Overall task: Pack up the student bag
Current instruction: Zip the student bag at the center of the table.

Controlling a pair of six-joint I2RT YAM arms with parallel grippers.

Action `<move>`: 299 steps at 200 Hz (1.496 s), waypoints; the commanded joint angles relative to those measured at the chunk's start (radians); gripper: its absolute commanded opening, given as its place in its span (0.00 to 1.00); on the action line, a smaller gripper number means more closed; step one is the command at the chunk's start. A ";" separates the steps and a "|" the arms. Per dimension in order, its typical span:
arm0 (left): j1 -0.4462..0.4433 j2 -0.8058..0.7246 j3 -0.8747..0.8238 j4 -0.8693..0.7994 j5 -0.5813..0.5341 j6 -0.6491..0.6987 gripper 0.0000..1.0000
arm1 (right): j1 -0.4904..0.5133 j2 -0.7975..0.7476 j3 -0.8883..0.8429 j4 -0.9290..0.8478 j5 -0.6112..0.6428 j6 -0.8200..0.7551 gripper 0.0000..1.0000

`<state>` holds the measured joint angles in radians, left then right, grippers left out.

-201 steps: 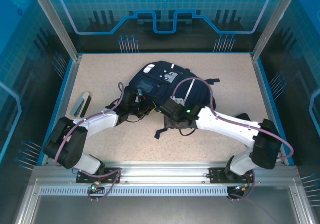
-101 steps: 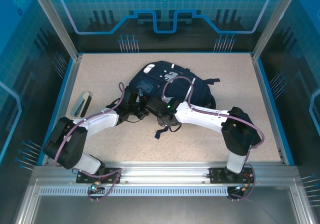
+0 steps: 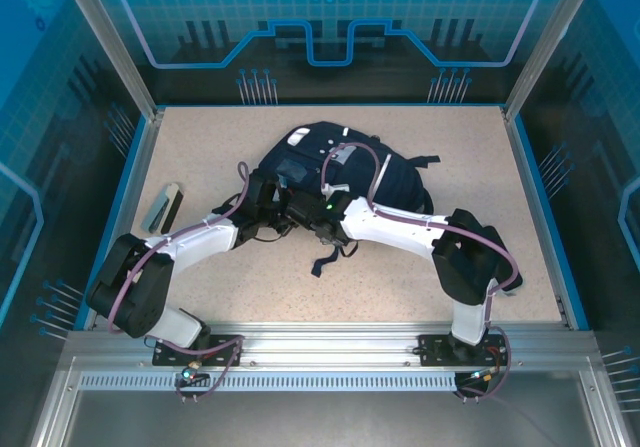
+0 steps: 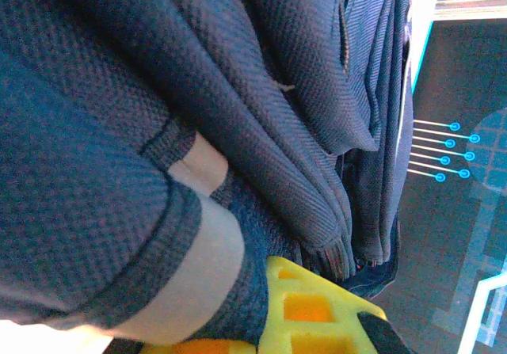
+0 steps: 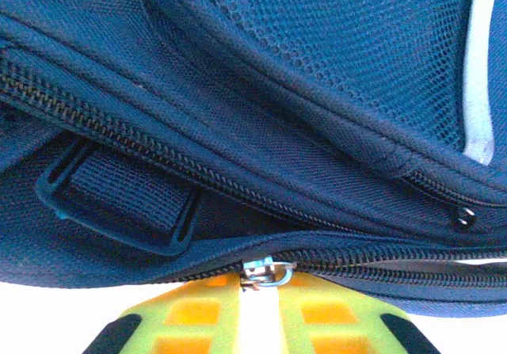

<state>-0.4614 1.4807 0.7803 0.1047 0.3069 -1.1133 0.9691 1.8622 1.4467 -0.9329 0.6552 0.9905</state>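
The student bag (image 3: 405,182), navy with a thin white stripe and white patches, lies at the middle of the table. My left gripper (image 3: 272,199) is at its near left edge, shut on a fold of the bag's fabric (image 4: 238,235) with a pale band; one yellow finger (image 4: 317,310) shows beneath. My right gripper (image 3: 303,212) is just right of it at the bag's near edge. In the right wrist view its two yellow fingers (image 5: 198,310) stand almost together, pinching at the metal zipper slider (image 5: 265,272) on the zip line (image 5: 380,271).
A flat dark booklet with a grey item beside it (image 3: 165,207) lies near the table's left wall. A loose dark strap (image 3: 328,259) trails from the bag toward me. Another strap end (image 3: 428,162) sticks out on the bag's right. A webbing loop (image 5: 119,196) sits above the zip.
My right arm has swung left along the bag's near edge and its jaws have narrowed onto the zipper slider. The left arm and the bag have stayed put.
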 commanded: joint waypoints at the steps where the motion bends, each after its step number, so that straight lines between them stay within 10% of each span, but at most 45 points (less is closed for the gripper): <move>1: -0.014 -0.048 0.059 0.025 0.044 -0.001 0.00 | -0.024 0.017 0.014 -0.018 0.107 -0.002 0.10; 91: -0.014 -0.049 0.080 0.021 0.054 -0.015 0.00 | -0.028 0.027 -0.032 0.078 0.140 -0.128 0.32; 201: -0.014 -0.048 0.096 -0.029 0.010 -0.010 0.00 | -0.040 -0.060 -0.105 0.047 0.266 -0.117 0.04; 299: 0.038 -0.023 0.046 -0.069 -0.064 0.022 0.00 | -0.171 -0.408 -0.461 0.078 -0.011 -0.162 0.03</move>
<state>-0.4561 1.4799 0.8330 0.0204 0.2733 -1.1236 0.8589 1.5341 1.0538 -0.8413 0.7174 0.8688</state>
